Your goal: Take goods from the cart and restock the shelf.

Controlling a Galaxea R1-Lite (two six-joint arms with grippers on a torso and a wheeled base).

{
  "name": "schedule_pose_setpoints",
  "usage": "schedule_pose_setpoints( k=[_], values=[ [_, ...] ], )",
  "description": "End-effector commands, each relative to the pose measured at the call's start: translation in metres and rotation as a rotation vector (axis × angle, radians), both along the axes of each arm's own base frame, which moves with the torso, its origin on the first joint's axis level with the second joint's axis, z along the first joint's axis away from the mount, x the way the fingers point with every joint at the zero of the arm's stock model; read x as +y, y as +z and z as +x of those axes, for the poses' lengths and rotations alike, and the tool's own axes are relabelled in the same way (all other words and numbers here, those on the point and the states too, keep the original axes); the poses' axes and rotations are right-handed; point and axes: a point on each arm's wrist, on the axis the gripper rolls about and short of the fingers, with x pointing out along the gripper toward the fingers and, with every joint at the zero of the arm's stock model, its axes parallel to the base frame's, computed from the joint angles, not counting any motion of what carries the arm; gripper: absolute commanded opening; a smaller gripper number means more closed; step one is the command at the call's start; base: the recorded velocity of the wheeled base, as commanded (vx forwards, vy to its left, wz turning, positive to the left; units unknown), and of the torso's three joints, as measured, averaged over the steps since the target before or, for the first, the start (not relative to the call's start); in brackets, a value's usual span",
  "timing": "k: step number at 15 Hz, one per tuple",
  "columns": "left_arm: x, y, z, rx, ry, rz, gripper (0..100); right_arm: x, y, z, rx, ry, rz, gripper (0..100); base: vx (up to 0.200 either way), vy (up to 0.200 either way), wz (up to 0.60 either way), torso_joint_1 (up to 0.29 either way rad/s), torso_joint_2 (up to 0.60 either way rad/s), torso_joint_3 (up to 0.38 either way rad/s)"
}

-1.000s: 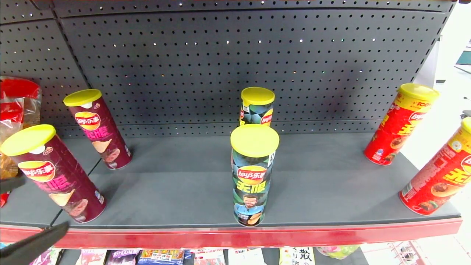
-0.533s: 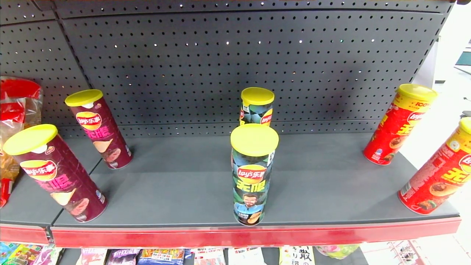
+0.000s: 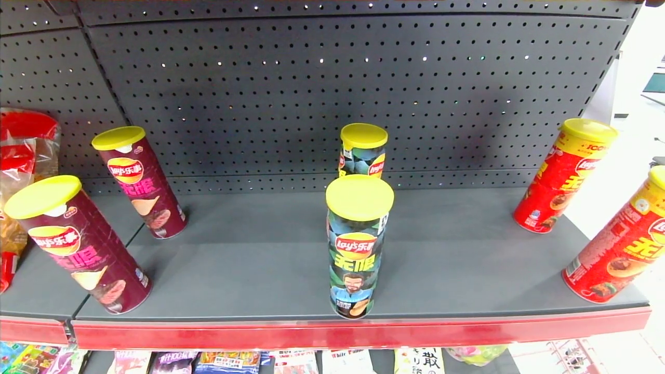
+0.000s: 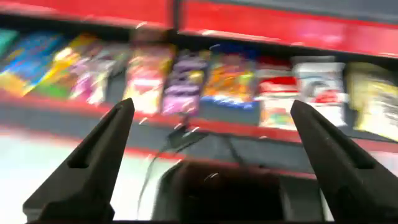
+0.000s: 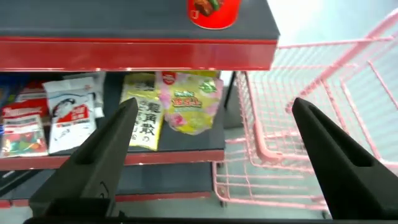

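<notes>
shelf [image 3: 260,259] partly stocked: six chip cans [image 3: 358,244] stand in three pairs, wide gaps between. left tool [image 4: 211,104] and right tool [image 5: 214,102] spread wide, empty. pink cart [image 5: 267,154] stands beside the lower shelves; its load cannot be judged.

A: Anything blocked on my head feed?
B: Yes. The rear dark can [image 3: 363,150] has its lower half hidden behind the front dark can [image 3: 357,244]. The near red can [image 3: 621,249] is clipped by the right edge, and the snack bag [image 3: 21,150] by the left edge.
A: Lower shelf?
B: I see packets [image 3: 291,361] cut by the bottom edge.
A: Wrists?
B: On my left wrist feed the pouches [image 4: 186,78] are smeared and I can't tell their kinds. On the right wrist feed a red base [image 5: 213,12] is cut by the top edge, and the pink cart [image 5: 311,99] runs off the right edge. The left gripper [image 4: 211,104] and right gripper [image 5: 214,102] have their finger roots off the bottom edge.
</notes>
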Motion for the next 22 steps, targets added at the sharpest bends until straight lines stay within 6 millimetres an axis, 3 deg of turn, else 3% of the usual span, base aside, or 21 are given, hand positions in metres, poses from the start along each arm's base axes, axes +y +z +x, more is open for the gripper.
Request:
schedule_pose_setpoints(
  k=[1,4,6,8,11,16,19,22],
  values=[
    [-0.001,-0.015,0.021,-0.152,-0.119,-0.013,100,0.007,0.015,0.02,0.126,-0.131,-0.02,100,0.0,0.0,0.0,0.0,0.0,0.0],
    [-0.002,-0.041,0.055,-0.392,-0.15,0.059,100,0.009,-0.001,0.018,0.048,-0.059,0.001,100,0.0,0.0,0.0,0.0,0.0,0.0],
    [-0.002,-0.044,0.055,-0.358,-0.128,0.062,100,0.01,-0.015,0.016,-0.138,0.143,-0.002,100,0.0,0.0,0.0,0.0,0.0,0.0],
    [-0.002,-0.044,0.055,-0.358,-0.128,0.062,100,0.011,-0.017,0.021,-0.192,0.146,-0.005,100,0.0,0.0,0.0,0.0,0.0,0.0],
    [-0.001,-0.044,0.055,-0.358,-0.123,0.063,100,0.012,-0.014,0.031,-0.035,-0.049,-0.041,100,0.0,0.0,0.0,0.0,0.0,0.0],
    [-0.001,-0.044,0.055,-0.358,-0.124,0.065,100,0.012,-0.016,0.016,-0.252,-0.144,-0.018,100,0.0,0.0,0.0,0.0,0.0,0.0],
    [-0.001,-0.044,0.055,-0.358,-0.123,0.063,100,0.018,-0.018,0.01,-0.294,0.178,0.0,100,0.0,0.0,0.0,0.0,0.0,0.0],
    [-0.001,-0.044,0.055,-0.358,-0.124,0.065,100,0.018,-0.022,0.011,-0.275,0.174,0.041,100,0.0,0.0,0.0,0.0,0.0,0.0]
  ],
)
